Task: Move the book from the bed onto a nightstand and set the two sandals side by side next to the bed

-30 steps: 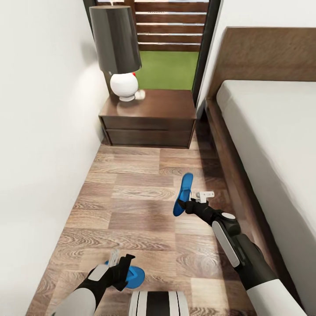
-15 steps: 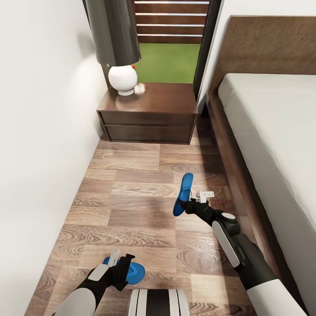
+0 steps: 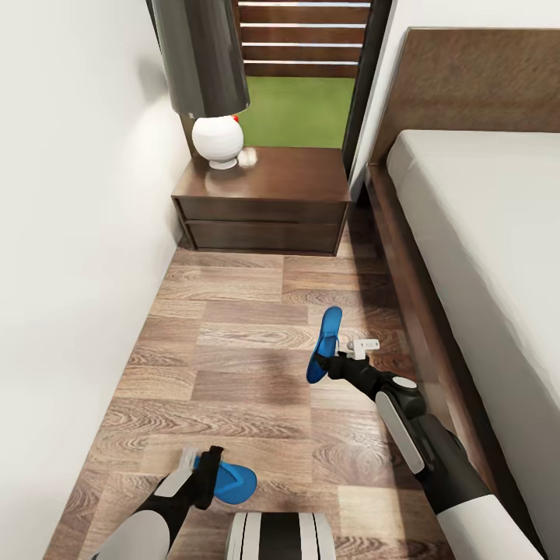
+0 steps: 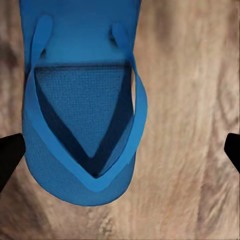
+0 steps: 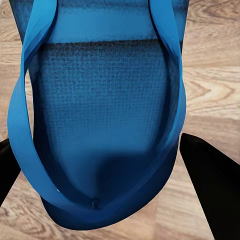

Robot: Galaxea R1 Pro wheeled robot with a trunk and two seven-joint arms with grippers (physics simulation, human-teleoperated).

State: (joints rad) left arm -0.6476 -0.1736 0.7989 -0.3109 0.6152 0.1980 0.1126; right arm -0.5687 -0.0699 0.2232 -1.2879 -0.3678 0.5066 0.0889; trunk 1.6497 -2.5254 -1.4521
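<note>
I have my right arm stretched low and forward, its tool [image 3: 336, 359] clenched on one sandal [image 3: 323, 343] held tilted above the floor [image 3: 233, 342] near the bed [image 3: 474, 225]. My left tool [image 3: 200, 471] hangs spread wide over the other sandal [image 3: 232, 483], lying flat. Open planks reach the nightstand [image 3: 264, 202].

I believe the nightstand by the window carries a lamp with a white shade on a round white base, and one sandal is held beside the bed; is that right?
Not quite: the head view shows that the lamp on the nightstand has a dark grey shade, not a white one. Its round base is indeed white, and one blue sandal is held above the wood floor beside the bed, in the right pincer.
</note>
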